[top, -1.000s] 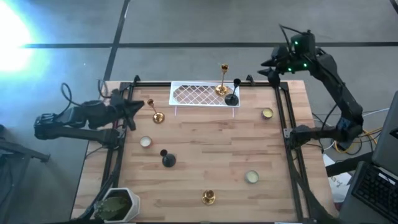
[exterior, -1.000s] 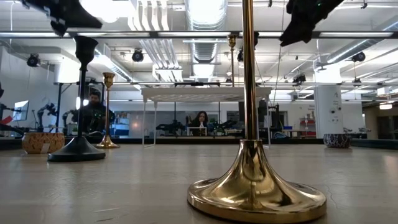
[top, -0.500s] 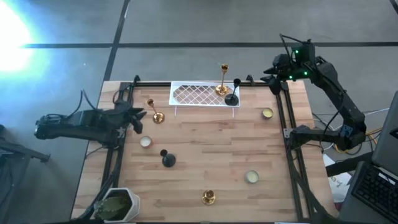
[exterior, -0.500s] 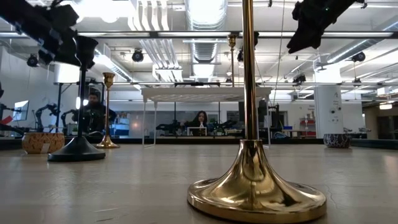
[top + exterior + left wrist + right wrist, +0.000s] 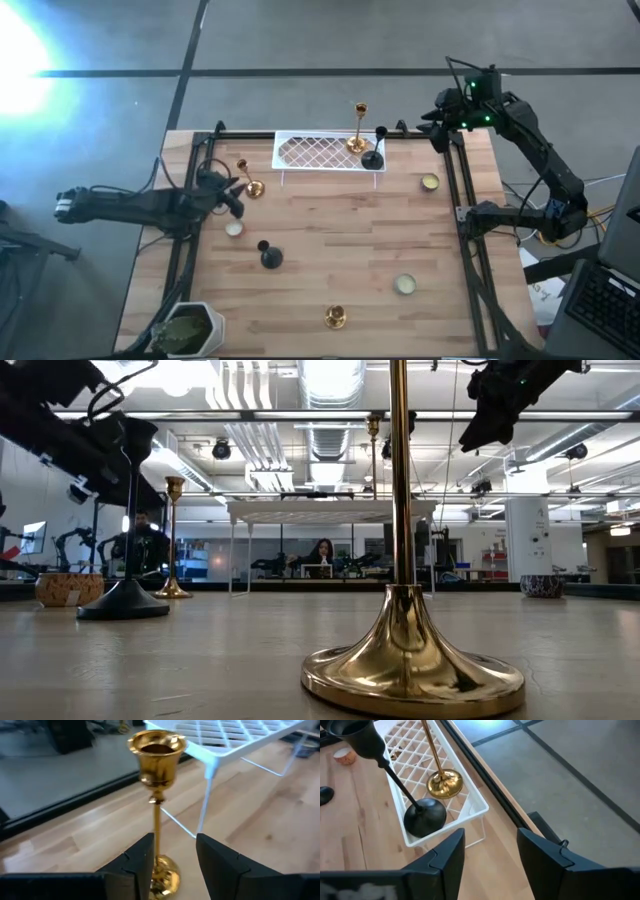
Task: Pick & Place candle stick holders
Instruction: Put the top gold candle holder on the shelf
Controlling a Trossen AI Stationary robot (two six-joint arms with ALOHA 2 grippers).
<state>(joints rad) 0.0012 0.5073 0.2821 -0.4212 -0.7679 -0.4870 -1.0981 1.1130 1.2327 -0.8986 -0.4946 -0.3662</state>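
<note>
Now the left hand (image 5: 172, 862), fingers apart, approaches 1 upright gold candlestick's (image 5: 156, 795) stem without touching.

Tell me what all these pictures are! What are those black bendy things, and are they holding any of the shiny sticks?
The black bendy things are two robot arms at a wooden table. Each ends in a gripper with two fingers.

One picture looks straight down from above. One sits at table height. Two come from little cameras on the arms' wrists.

On the table stand candle holders: a tall gold stick by the left arm, a second gold stick at the near edge, a black holder, and three little cream cups, one here. A white lattice tray holds another gold stick and another black holder. A potted plant sits in a corner.

The left gripper has its fingers open, pointing at the gold stick but not squeezing it. The right gripper hangs open past the tray's end. Neither holds anything.
</note>
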